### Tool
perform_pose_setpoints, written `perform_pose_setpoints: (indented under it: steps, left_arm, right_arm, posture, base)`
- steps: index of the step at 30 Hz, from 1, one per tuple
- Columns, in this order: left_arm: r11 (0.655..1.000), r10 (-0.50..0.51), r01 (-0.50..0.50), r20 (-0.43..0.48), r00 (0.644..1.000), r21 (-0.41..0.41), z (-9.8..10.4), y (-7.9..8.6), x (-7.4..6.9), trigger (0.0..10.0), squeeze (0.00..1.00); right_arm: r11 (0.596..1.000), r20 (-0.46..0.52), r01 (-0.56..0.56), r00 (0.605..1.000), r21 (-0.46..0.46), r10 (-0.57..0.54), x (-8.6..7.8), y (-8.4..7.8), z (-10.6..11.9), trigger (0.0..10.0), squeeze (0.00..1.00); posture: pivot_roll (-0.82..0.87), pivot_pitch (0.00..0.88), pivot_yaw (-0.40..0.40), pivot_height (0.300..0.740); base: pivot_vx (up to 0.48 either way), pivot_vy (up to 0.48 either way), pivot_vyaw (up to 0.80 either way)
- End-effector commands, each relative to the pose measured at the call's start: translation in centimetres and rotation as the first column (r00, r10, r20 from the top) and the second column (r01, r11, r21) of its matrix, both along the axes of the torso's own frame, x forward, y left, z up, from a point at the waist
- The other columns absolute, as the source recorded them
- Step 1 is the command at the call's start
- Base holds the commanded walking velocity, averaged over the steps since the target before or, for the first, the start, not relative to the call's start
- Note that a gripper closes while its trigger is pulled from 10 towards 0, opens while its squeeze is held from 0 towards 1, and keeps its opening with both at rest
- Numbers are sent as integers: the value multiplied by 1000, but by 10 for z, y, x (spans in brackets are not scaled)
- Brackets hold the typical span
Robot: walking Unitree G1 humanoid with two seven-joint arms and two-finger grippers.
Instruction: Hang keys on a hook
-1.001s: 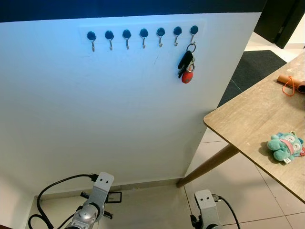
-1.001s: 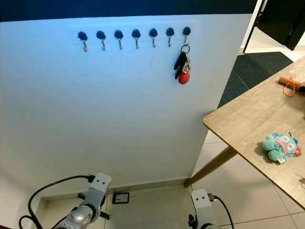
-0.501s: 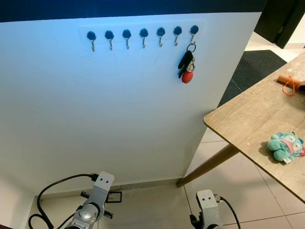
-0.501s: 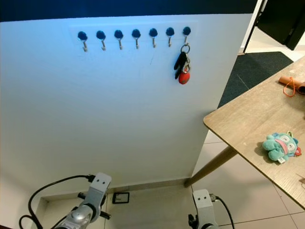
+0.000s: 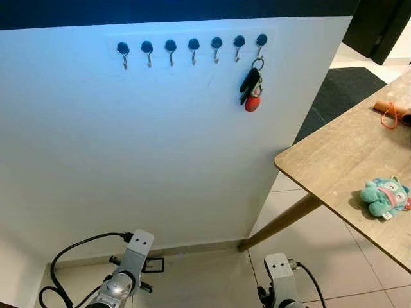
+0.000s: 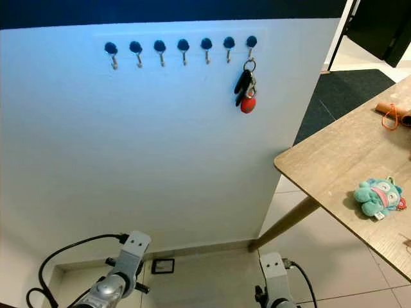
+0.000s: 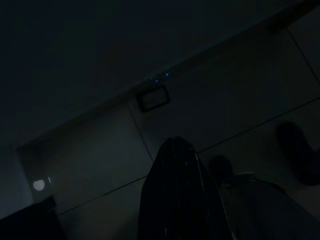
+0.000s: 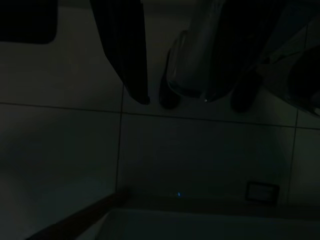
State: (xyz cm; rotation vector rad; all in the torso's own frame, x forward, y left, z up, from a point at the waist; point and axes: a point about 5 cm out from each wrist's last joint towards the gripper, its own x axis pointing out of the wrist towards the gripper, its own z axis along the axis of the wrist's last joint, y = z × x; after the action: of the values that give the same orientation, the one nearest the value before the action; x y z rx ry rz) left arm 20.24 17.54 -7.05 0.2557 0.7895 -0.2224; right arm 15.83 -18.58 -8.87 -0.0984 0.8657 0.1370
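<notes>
Pincers idle — seven hooks (image 5: 193,46), one keys (image 5: 251,88)

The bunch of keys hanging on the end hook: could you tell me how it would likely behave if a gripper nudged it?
The keys hang loosely from a ring on the last hook, so they would probably swing. Several separate pieces, including a red fob, suggest a floppy, shifting bundle.

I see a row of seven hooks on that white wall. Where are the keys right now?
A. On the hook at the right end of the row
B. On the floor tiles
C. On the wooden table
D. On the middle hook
A: the keys with their red fob dangle from the rightmost hook of the row, the other six bare.
</notes>
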Motion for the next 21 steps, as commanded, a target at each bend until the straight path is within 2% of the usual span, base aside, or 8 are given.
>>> perform_pose_setpoints:
  steps: [1,12,21]
  left_arm:
    - [1000,11,-11,-3,1000,-27,-1,-4,-1,10000,0]
    - [998,-6,6,1,1000,-60,2,-5,3,10000,0]
    - [995,56,-56,1,998,-85,2,-1,3,10000,0]
  right_arm:
    - [1000,3,-19,1000,0,19,0,1,0,10000,0]
    - [999,15,-23,1000,30,23,2,3,1,10000,0]
    - [997,7,-61,998,53,60,2,10,1,10000,0]
  posture:
    - [23,26,-12,740]
    - [39,40,-18,740]
    - [62,56,-28,740]
  base:
    - [0,0,0]
    - [0,0,0]
    - [0,0,0]
